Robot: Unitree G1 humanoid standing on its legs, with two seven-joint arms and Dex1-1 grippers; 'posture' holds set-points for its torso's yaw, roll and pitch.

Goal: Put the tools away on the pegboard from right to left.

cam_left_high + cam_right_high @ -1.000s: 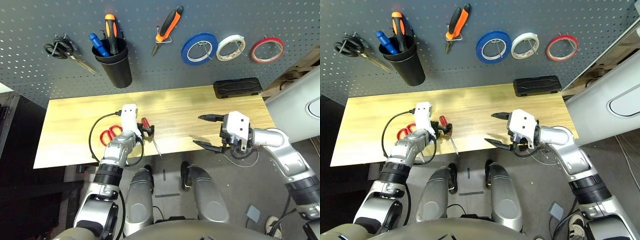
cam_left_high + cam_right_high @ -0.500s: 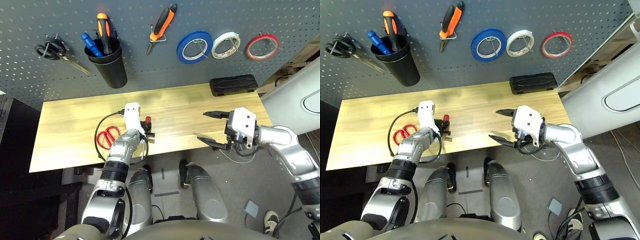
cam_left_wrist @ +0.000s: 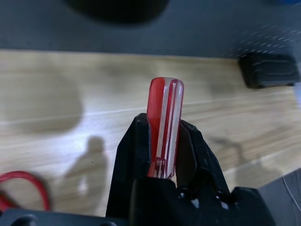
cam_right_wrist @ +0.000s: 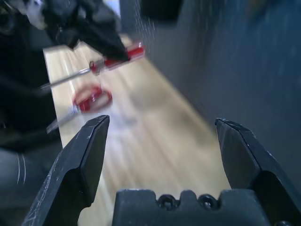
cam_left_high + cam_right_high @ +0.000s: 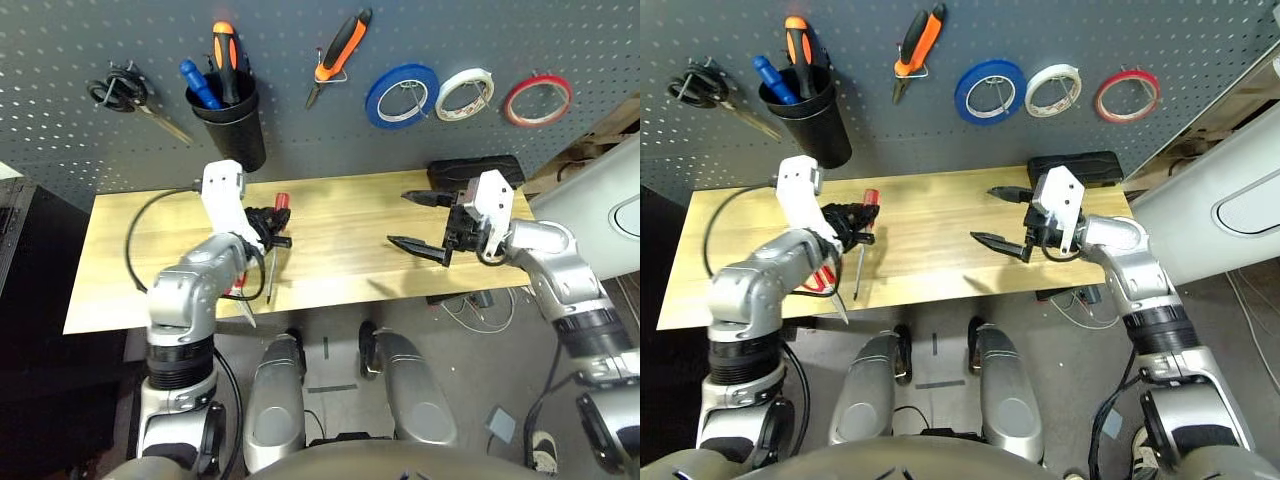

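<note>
Black cup (image 5: 231, 125) on pegboard (image 5: 90, 40) holds two screwdrivers.

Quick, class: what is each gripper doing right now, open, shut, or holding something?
Left gripper: shut on the red-handled screwdriver, lifted above the table.
Right gripper: open, holding nothing.

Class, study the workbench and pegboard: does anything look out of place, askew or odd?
One thing: the red-handled scissors lie on the table near its front edge, off the pegboard. The black-handled scissors hang tilted. The left gripper holds the red-handled screwdriver; the right gripper is open. Nothing looks damaged.
</note>
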